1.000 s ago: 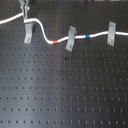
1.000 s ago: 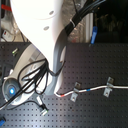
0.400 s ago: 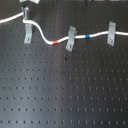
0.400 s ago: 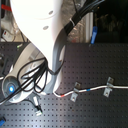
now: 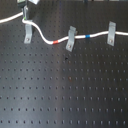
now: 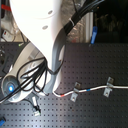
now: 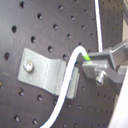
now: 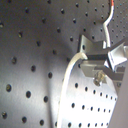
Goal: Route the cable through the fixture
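The gripper (image 7: 92, 62) pinches the cable (image 5: 47, 39) tight, right at the fixture's (image 5: 27, 33) top edge. From there the cable runs past 2 more clips (image 5: 71, 38). The black board (image 5: 65, 90) lies below.

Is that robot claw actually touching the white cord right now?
Touching. In the first wrist view the gripper has its fingers closed on the cable beside the fixture; the cord runs straight into the fingertips with no gap showing.
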You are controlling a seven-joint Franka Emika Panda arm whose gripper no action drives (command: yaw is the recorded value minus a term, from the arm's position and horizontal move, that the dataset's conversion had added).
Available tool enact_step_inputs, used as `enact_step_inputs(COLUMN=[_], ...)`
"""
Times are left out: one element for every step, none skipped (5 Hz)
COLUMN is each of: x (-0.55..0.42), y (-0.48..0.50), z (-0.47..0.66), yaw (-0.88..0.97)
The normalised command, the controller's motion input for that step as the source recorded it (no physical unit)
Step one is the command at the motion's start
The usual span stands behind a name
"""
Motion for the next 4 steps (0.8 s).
enact_step_inputs(x=[-0.025, 0.0, -0.01, -0.049], y=[0.014, 0.002, 0.054, 0.222], z=[0.2, 0.3, 0.15, 0.04], yaw=[0.03, 0.04, 0.03, 0.05])
